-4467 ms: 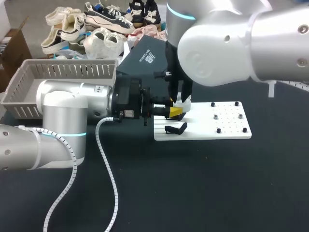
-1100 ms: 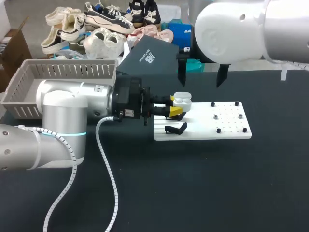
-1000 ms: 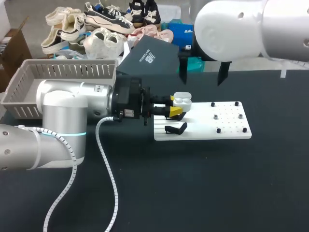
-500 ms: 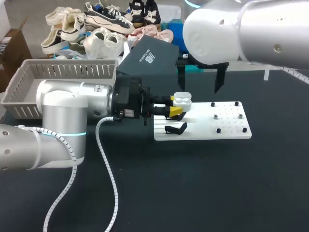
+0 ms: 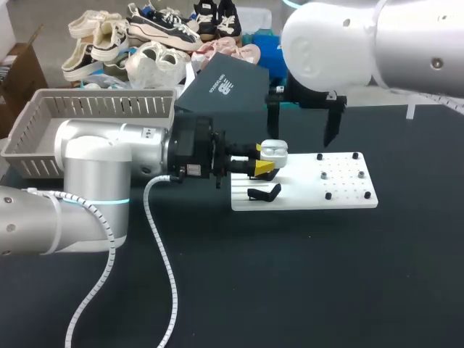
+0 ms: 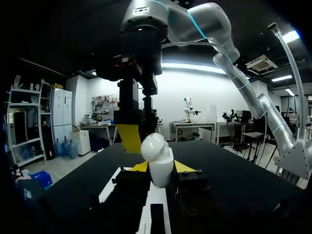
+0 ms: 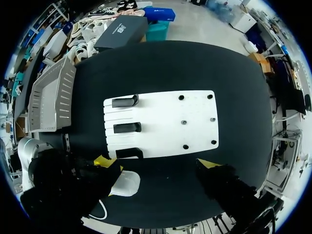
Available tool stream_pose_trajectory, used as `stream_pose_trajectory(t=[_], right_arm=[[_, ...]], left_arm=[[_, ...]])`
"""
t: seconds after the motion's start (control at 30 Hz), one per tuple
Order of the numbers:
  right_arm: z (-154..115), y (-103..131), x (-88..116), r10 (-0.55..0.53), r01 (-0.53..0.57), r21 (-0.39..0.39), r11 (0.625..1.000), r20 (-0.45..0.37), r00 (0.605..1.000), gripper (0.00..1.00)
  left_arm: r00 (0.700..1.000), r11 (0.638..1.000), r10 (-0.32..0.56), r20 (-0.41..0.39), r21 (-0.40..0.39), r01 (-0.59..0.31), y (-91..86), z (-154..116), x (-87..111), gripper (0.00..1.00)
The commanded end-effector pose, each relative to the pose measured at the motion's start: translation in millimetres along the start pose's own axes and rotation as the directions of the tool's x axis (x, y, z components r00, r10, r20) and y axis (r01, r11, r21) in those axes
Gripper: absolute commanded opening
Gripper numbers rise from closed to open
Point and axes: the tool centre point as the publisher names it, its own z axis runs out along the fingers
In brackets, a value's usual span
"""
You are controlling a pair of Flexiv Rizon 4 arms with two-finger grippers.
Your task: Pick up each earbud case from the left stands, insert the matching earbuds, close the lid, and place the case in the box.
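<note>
— What's the surface like?

— The bench [image 5: 290,283] is dark and matt, cloth by the look of it, so I'd guess little would skid on it. A white plate [image 5: 348,185] lies flat on it, and I'll place everything by that.

— And the arms?

— The left arm [image 5: 94,167] lies low and comes in from well left of the plate. The right arm [image 5: 362,43] hangs over the plate's far side. A grey basket [image 5: 101,109] sits well off beyond the plate's left end.

— The tools?

— The right tool [image 5: 299,140] has its fingers wide apart with nothing in them. It is above the plate and clear of the case. The left tool [image 5: 264,167] is clamped on the earbud case [image 5: 274,151], a yellow tip on either flank, and holds it just over the plate's left edge.

— Is the lid down?

— I can't tell from where I stand.

— How would that case handle?

— It looks light, hard-shelled, glossy and rounded, so I'd call it slippery. The place to pinch it is low on the two flat flanks, as the left tool has it, which leaves the lid free. The hinge looks like the weak spot, so the lid wants a gentle press from above. Squeeze too hard and I reckon it squirts out.

— Anything smaller?

— A black stand [image 5: 264,193] on the plate's left part, just beside the case, is bare. There are small black pegs [image 5: 328,196] on the plate's right part.
</note>
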Motion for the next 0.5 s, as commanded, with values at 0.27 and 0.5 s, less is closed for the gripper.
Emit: stream_pose_trajectory(t=[0.27, 0.5], right_arm=[[-23, -15, 10, 0.019, -0.015, -0.025, 1.000, 0.179, 0.984, 1.00], [-46, -30, 29, -0.048, 0.048, 0.011, 0.999, 0.384, 0.922, 1.00]], left_arm=[[1.000, 1.000, 0.000, -0.001, 0.000, 0.000, 0.5, 0, -0.3, 0.00], [0.999, 0.994, -0.026, -0.040, -0.111, 0.021, 9.9, -44, -7.2, 0.00]])
